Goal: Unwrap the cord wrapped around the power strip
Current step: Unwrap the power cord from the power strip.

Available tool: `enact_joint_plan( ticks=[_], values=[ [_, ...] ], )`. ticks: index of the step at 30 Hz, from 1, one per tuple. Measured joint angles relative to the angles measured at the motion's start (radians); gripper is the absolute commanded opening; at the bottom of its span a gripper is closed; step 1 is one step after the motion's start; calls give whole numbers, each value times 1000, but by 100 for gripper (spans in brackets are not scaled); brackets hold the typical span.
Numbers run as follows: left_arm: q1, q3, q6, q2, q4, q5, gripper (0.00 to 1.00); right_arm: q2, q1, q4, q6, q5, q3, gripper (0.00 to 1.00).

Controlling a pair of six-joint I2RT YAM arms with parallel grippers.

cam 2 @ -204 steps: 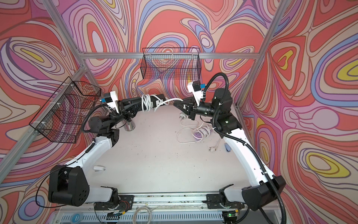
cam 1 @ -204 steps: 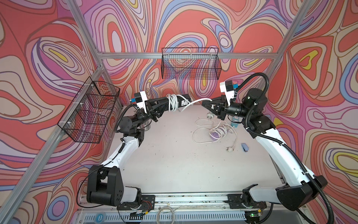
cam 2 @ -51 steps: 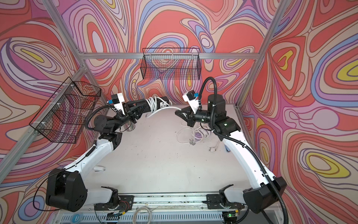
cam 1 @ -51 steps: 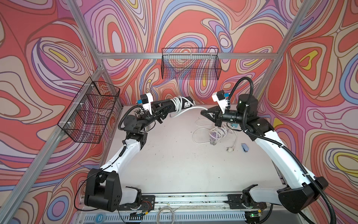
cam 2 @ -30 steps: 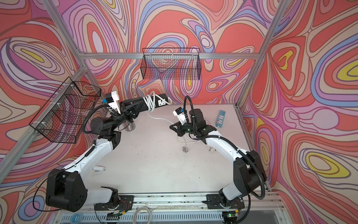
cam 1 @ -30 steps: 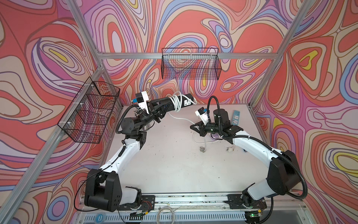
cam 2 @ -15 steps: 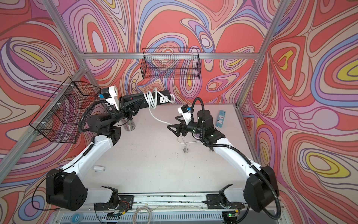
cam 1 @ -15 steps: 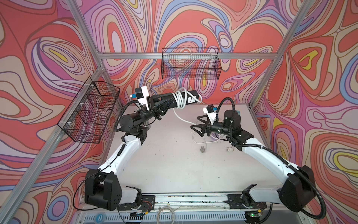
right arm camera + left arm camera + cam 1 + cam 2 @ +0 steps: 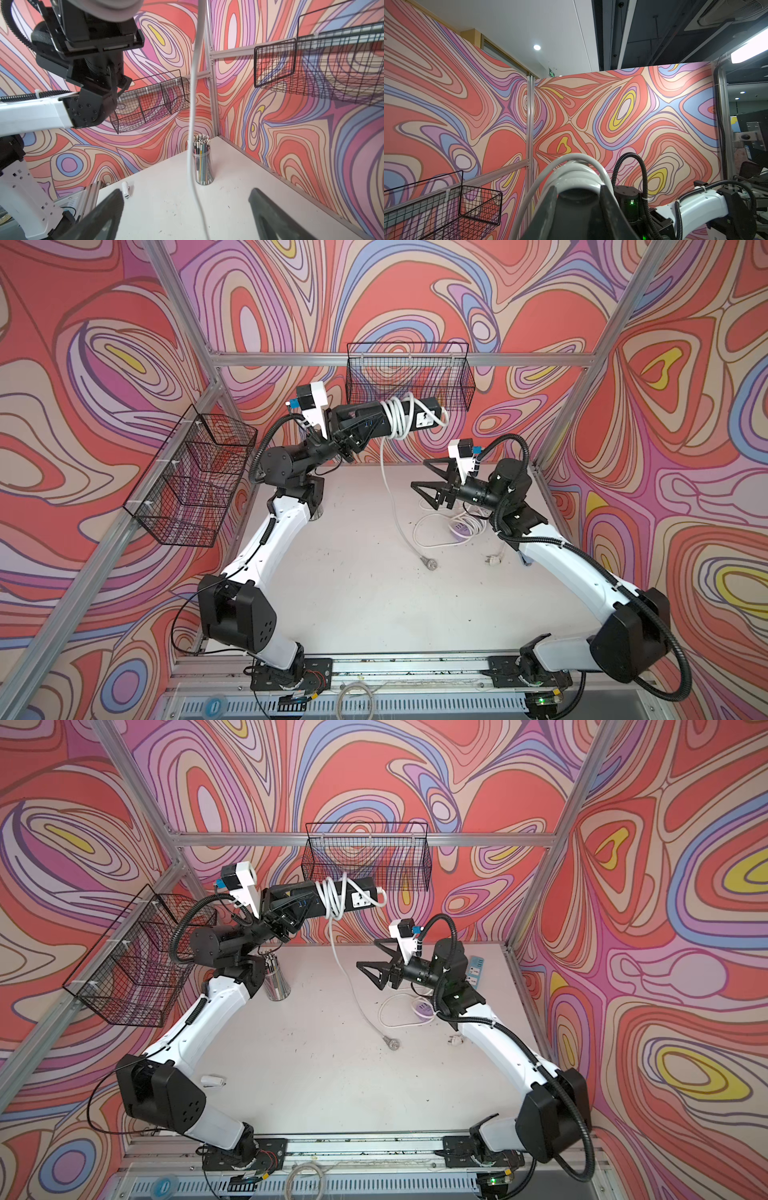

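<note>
Power strip [image 9: 428,406], a black plastic bar, is held aloft at the back with its white cord [image 9: 397,420] partly wound round it.
Nearest, the white plug [image 9: 430,564] lies on the pale table [image 9: 353,593], the freed tail rising from it. The right gripper [image 9: 419,473] gapes wide and empty just beside that tail, above a separate loose white cable bundle [image 9: 463,526] it might seize by mistake. Farther back, the left gripper [image 9: 353,427] clamps only one end of the strip, so a hard tug could lever it loose or cinch the turns tighter.
</note>
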State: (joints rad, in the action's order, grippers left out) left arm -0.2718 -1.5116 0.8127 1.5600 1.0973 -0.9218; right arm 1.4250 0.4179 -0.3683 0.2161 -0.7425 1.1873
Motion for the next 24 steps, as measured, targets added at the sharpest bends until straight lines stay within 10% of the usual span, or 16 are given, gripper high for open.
enact_joint_plan(
  ticks=[9, 24],
  values=[
    [-45, -61, -22, 1, -64, -18, 0, 248, -1, -501, 254, -16, 36, 98],
    [-80, -55, -23, 1, -76, -21, 0, 306, 11, -639, 292, 17, 144, 93]
  ],
)
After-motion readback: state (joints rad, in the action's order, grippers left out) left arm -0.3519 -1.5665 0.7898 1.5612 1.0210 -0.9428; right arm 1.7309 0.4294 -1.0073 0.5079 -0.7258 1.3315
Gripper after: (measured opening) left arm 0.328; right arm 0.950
